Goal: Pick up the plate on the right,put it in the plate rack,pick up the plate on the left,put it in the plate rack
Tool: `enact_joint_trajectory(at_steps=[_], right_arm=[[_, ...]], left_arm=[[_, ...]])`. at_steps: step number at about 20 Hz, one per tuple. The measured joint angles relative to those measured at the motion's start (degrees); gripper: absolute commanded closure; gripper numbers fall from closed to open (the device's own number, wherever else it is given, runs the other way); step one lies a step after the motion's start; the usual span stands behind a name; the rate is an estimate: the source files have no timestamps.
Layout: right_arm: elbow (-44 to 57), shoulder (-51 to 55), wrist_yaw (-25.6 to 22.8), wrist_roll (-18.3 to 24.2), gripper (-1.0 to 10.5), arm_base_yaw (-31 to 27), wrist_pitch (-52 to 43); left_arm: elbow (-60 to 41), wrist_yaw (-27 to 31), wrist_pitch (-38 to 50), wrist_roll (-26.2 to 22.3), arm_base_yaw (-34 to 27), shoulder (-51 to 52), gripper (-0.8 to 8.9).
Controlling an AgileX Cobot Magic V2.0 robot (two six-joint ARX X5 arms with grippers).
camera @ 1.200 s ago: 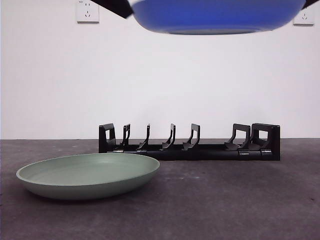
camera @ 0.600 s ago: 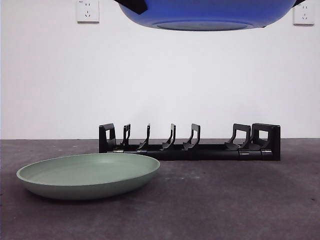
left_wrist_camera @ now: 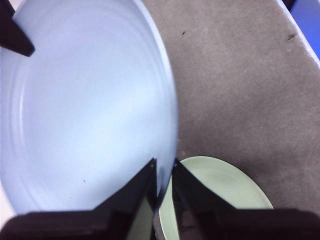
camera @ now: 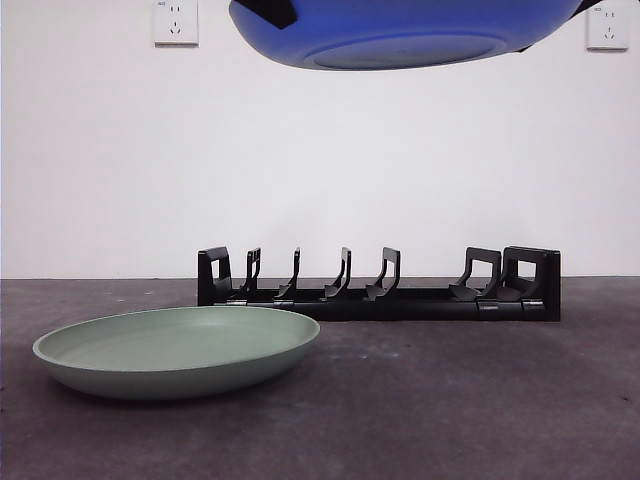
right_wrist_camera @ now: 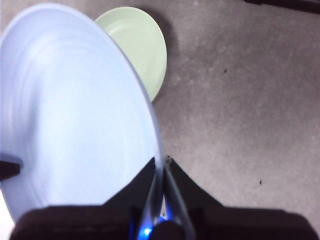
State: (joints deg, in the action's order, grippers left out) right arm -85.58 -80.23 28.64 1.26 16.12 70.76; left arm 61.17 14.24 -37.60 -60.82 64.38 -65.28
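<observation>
A dark grey, speckled desk (camera: pixel 480 400) fills the lower part. Behind it rises a white wall (camera: pixel 330 160). Two white sockets sit on it: one (camera: pixel 175 22) at eleven o'clock, another (camera: pixel 607 28) at one o'clock.

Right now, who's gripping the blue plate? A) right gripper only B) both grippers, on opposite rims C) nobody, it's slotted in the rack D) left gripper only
B: each wrist view shows its own jaws pinching the rim of the blue plate, left gripper and right gripper, with the other arm's black tip on the far rim; the plate rack is empty below, and the green plate lies on the table.
</observation>
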Motion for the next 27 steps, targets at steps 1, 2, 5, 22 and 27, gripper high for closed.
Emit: enact_joint_trajectory(at_steps=[1, 2, 5, 22, 27], right_arm=[[0.0, 0.0, 0.22, 0.0, 8.0, 0.0, -0.66], [-0.02, 0.0, 0.61, 0.02, 6.8, 0.0, -1.53], [-0.04, 0.04, 2.84, 0.0, 5.4, 0.0, -2.69], [-23.39, 14.49, -8.92, 0.35, 5.4, 0.0, -0.09], [-23.1, 16.0, -9.14, 2.05, 5.4, 0.0, 6.78]], left_arm=[[0.0, -0.04, -0.13, 0.11, 0.0, 0.0, 8.21], [0.0, -0.24, -0.22, 0.68, 0.0, 0.0, 8.21], [0.0, 0.0, -1.14, 2.1, -0.02, -0.02, 8.21], [0.0, -26.43, 27.52, 35.71, -17.16, -1.62, 8.21], [0.0, -32.98, 35.74, 45.24, -24.85, -4.94, 8.2]])
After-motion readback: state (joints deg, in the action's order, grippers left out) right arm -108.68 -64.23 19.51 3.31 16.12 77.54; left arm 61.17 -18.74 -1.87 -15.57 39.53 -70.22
